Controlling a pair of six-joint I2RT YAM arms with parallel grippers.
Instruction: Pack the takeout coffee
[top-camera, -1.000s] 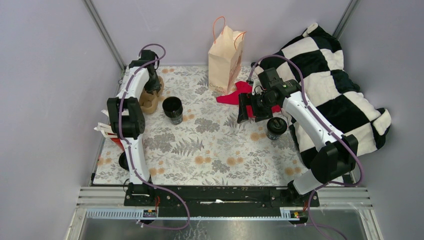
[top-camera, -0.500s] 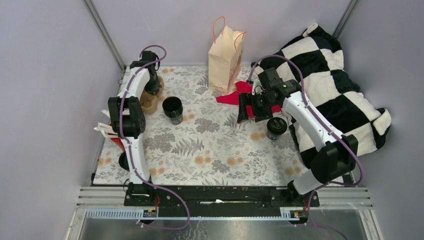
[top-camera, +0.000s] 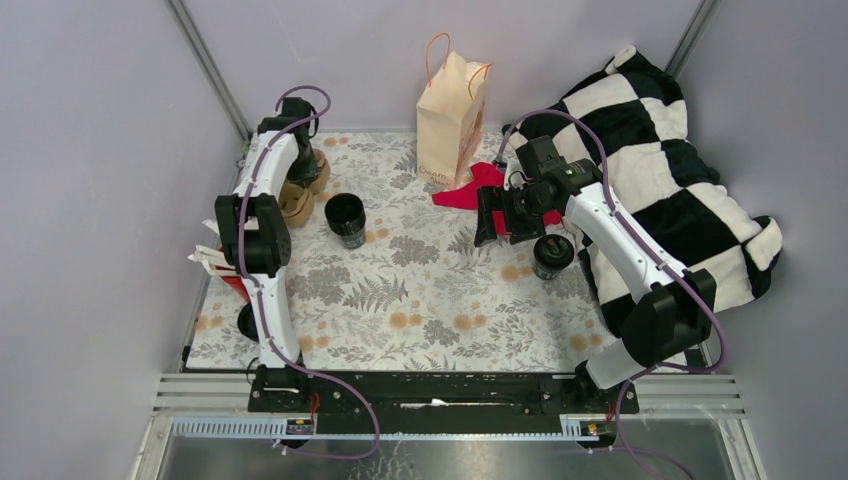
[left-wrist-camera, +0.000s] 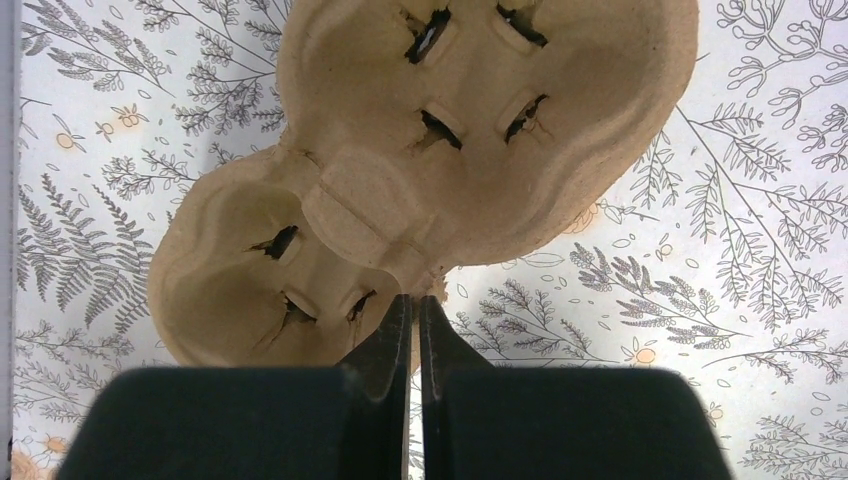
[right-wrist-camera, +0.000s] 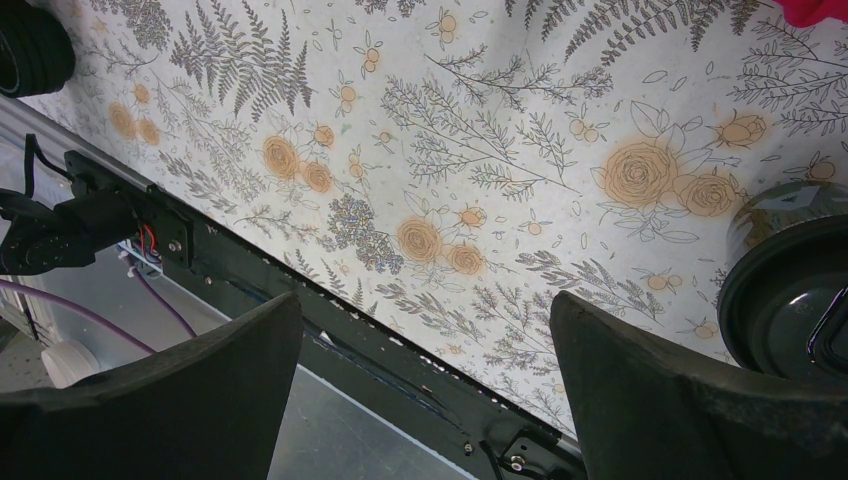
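Left pincer (left-wrist-camera: 415, 302) is nipped together on the rim of the cardboard cup tray (left-wrist-camera: 470, 130). The right pincer (right-wrist-camera: 425, 320) gapes wide just beside the lidded black coffee cup (right-wrist-camera: 790, 300), upright on the desk (right-wrist-camera: 500, 150). It looks light, thin-walled and slick, so grip the body below the lid.

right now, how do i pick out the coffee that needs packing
Find the black-and-white checkered blanket on the right side. At its left edge, on the floral cloth, stands the takeout coffee. It has a lid on, unlike the open black cup near the cardboard tray.
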